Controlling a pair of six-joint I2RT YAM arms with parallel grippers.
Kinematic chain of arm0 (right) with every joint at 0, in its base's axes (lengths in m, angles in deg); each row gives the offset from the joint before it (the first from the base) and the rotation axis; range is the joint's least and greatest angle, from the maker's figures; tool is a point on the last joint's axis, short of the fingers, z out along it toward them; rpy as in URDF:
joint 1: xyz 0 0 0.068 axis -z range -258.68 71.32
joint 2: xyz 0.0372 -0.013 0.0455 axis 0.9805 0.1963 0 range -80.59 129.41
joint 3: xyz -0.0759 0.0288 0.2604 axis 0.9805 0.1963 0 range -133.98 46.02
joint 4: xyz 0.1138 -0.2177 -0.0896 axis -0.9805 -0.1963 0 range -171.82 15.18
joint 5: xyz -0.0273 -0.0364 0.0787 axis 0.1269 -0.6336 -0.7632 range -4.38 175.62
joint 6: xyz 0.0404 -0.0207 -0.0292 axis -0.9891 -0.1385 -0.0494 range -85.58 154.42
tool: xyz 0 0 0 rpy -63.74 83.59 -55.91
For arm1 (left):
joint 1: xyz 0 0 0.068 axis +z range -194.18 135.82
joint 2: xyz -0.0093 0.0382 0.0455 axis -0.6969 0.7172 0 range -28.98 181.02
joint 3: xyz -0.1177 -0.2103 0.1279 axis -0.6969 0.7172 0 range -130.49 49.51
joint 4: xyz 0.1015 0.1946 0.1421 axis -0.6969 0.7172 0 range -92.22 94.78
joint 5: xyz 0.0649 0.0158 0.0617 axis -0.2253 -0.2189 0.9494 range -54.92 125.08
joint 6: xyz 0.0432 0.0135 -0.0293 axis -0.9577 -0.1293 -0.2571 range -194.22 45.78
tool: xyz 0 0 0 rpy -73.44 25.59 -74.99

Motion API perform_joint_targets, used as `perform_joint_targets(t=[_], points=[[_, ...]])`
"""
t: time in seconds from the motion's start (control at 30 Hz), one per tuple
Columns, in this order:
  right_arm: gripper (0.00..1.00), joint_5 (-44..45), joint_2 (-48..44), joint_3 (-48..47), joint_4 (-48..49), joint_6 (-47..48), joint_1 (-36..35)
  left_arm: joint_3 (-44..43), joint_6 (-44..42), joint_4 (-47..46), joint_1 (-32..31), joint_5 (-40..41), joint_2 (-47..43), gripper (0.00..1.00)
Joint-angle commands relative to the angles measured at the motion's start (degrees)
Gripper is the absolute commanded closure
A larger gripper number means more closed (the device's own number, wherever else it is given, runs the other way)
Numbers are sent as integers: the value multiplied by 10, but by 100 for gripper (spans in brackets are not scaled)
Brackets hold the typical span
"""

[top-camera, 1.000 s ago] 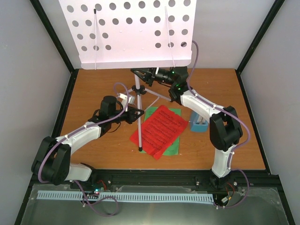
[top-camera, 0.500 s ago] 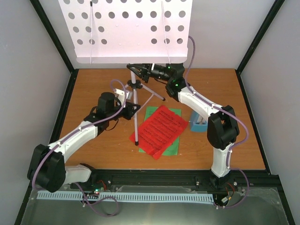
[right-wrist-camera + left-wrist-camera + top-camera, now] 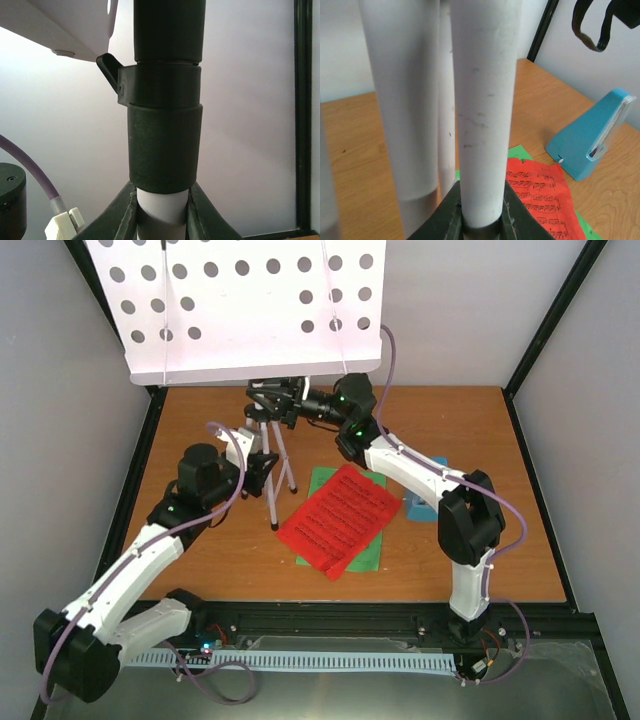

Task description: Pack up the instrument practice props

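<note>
The music stand's white hole-punched desk [image 3: 240, 310] leans over the back left of the table. Its silver legs [image 3: 274, 495] hang close together below it. My left gripper [image 3: 267, 469] is shut on one leg [image 3: 485, 100], seen as a white tube between the jaws of the left gripper [image 3: 482, 220]. My right gripper [image 3: 263, 404] is shut on the stand's pole just under its black collar [image 3: 165, 145]. The red music sheet [image 3: 340, 515] lies on the green one [image 3: 370, 552] mid-table. The blue metronome [image 3: 592, 135] stands right of them, partly behind the right arm [image 3: 418, 505].
Black frame posts [image 3: 545, 325] and grey walls close in the wooden table [image 3: 500, 440] on three sides. The right arm's elbow [image 3: 468, 520] stands over the table's right half. A purple cable [image 3: 225, 435] loops beside the left wrist.
Both arms have carried the stand to the left. Its legs, spread a second ago, now hang close together. Sheets and metronome have not moved.
</note>
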Motion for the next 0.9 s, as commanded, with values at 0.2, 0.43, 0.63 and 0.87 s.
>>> perform_joint_targets(t=[0.2,0.43,0.63,0.87], points=[[97,16,-67,56,70,-44,-73,26,-8,-96,8,64,-113,100],[97,35,-72,122,143,-59,-91,122,-14,-190,9,79,-134,100],[97,41,-86,177,188,-64,-92,146,2,-192,7,98,-104,99],[97,75,-113,202,164,-38,-93,158,52,-136,7,87,-134,56]])
